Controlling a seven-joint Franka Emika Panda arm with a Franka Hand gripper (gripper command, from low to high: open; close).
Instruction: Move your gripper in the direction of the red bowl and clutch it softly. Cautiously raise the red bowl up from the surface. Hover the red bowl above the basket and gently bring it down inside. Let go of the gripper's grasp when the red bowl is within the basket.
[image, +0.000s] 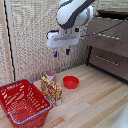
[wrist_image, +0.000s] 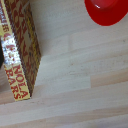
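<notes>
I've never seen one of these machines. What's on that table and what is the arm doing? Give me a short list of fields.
surface: pale wooden table
gripper: up in the air, holding nothing, fingers apart
red bowl: upright on the table, untouched, below the gripper
basket: at the exterior view's left, nothing visible inside
granola bar box: standing between basket and bowl
pink cup: behind the box
task stage: bowl not yet grasped

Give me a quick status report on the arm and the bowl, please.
Gripper open, empty, high above the table. Red bowl on the wood, untouched. Basket empty. Granola box stands between bowl and basket.
</notes>
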